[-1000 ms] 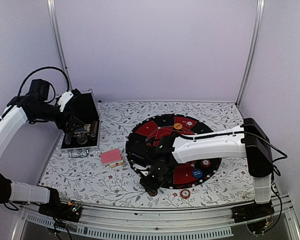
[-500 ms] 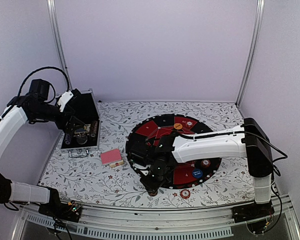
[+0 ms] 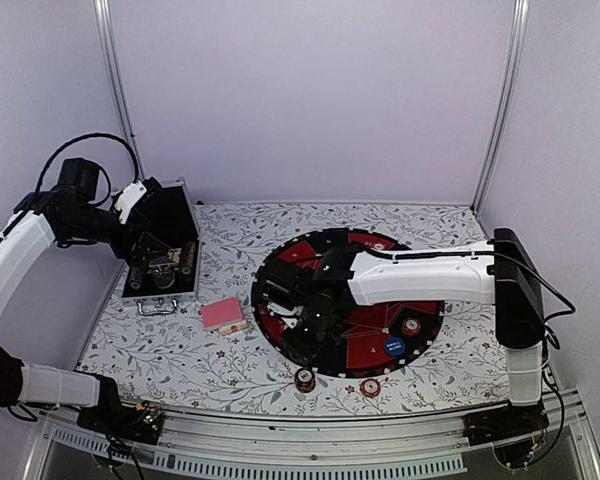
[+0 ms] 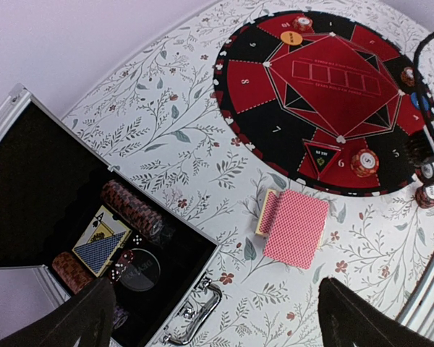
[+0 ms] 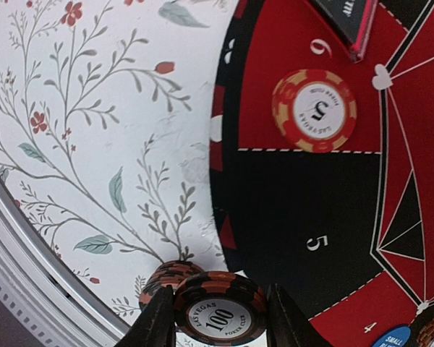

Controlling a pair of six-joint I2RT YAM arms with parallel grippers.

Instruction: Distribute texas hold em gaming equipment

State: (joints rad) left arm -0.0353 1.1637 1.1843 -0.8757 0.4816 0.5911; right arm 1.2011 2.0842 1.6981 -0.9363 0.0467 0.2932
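Two right fingers (image 5: 153,325) are pinching a black-and-orange "100" poker chip (image 5: 218,312) across its rim. It looks like a thin stack rather than a single chip, but we can't confirm the count. The right gripper (image 5: 218,322) hangs over the near edge of the mat (image 5: 296,217). Another chip stack (image 5: 165,278) sits below on the table (image 5: 79,144), just off that edge. A "5" chip (image 5: 315,110) lies flat on the mat.

We judge the chips rigid, dense and smooth-rimmed. Grip them across the diameter, or the lower ones in a stack may slide out.

The left gripper (image 4: 215,307) has its fingers spread wide and holds nothing. It hovers over the silver case (image 4: 29,188) at the table's left edge, where chip rows (image 4: 134,210) lie inside.

The pink-backed card deck (image 4: 296,228) lies between case and mat. Its cards look thin, slick and bendable, so take it by the long edges.
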